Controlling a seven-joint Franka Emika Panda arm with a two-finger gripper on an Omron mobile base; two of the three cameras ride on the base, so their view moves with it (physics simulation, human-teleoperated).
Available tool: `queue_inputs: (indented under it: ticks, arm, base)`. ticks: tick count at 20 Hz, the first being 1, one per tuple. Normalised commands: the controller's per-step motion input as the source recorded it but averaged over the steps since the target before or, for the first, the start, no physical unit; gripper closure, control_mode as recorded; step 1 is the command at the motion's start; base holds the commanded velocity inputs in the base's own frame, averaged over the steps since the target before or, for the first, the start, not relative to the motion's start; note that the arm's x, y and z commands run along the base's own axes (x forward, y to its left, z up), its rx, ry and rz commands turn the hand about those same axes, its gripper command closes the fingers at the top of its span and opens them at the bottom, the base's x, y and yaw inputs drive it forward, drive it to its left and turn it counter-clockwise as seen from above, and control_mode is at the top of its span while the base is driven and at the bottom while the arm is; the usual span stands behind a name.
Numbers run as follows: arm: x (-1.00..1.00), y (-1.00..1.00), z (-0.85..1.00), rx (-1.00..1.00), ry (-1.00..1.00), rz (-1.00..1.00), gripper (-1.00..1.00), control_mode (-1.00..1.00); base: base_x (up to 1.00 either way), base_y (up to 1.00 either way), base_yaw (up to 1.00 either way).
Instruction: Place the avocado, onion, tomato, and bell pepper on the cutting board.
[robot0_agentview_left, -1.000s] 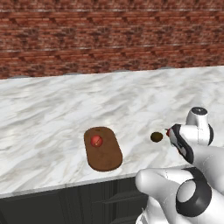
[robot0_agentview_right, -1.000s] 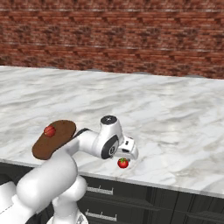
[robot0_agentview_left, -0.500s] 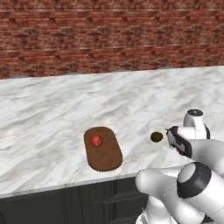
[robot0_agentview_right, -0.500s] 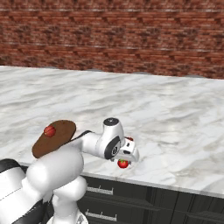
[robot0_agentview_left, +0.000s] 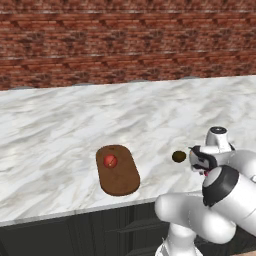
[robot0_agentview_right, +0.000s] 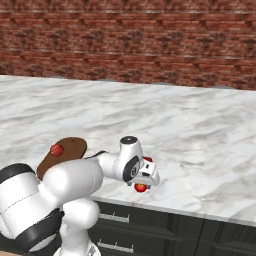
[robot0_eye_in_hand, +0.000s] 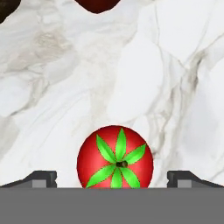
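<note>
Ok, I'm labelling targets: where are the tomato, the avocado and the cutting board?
tomato (robot0_eye_in_hand: 115, 158): hand view, its red top around the green stem.
avocado (robot0_agentview_left: 179, 156): left base view, middle of the fruit.
cutting board (robot0_agentview_left: 121, 179): left base view, bare wood near its front end.

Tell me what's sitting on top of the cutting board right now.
One dull red ball, the onion, lies on the cutting board near its far end. The rest of the board's top looks bare; the robot's arm covers part of it in the right base view.
</note>
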Motion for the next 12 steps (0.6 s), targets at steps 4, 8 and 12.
queue_inputs:
  ticks: [4, 8, 12]
  arm:
    - [0.15, -0.08, -0.2, 0.0, 0.04, 0.0, -1.0, -1.0]
    - [0.12, -0.04, -0.25, 0.0, 0.07, 0.0, -1.0, -1.0]
    - [0.12, -0.01, -0.24, 0.0, 0.09, 0.0, 1.0, -1.0]
  base:
    - [0.0, 0.0, 0.0]
    - [0.0, 0.0, 0.0]
    - [0.0, 0.0, 0.0]
